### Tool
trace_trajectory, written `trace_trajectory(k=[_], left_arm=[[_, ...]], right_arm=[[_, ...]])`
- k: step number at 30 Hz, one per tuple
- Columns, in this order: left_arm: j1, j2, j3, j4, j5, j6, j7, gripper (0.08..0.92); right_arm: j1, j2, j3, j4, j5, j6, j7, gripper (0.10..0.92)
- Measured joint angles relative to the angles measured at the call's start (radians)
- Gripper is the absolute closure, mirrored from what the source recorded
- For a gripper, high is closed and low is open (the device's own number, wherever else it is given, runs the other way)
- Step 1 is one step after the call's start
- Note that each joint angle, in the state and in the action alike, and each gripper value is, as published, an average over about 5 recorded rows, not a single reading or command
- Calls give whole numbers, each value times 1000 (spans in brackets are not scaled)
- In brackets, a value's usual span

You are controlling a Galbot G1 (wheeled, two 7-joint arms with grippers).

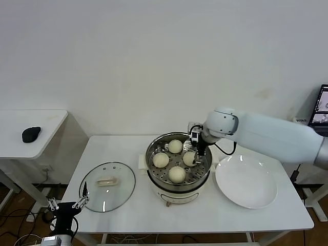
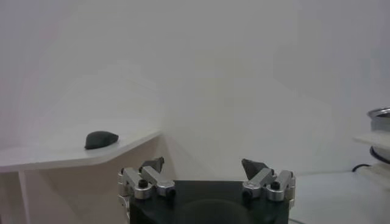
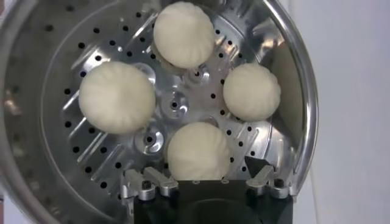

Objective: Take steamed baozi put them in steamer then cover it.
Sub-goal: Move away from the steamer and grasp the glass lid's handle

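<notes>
The steamer (image 1: 177, 193) stands mid-table with all four baozi on its perforated tray (image 3: 91, 55): far (image 1: 175, 146), left (image 1: 161, 160), right (image 1: 189, 158) and near (image 1: 177, 174). My right gripper (image 1: 197, 148) hovers over the pot's right side, open and empty. In the right wrist view the gripper (image 3: 204, 173) has its jaws spread either side of one baozi (image 3: 198, 149), which rests on the tray. The cover (image 1: 115, 195) lies flat on the table left of the steamer, handle (image 1: 106, 180) up. My left gripper (image 1: 65, 205) is parked open above the table's front-left corner.
An empty white plate (image 1: 247, 184) lies right of the steamer. A side table (image 1: 46, 123) at the far left carries a black mouse (image 1: 31, 134), which also shows in the left wrist view (image 2: 100, 139). A screen edge (image 1: 322, 105) is at the far right.
</notes>
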Motion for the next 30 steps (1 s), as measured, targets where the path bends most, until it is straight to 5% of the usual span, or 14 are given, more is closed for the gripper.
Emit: trace_trajectory(k=[9, 18, 30], left_arm=[[1, 5, 11, 0, 0, 0, 13, 177], [-3, -9, 17, 7, -5, -7, 12, 177], [6, -46, 25, 23, 11, -20, -22, 177]], right_arm=[[-94, -193, 140, 149, 45, 92, 149, 203], [-568, -355, 579, 293, 28, 330, 410, 203], [-1359, -162, 1371, 357, -172, 630, 507, 203]])
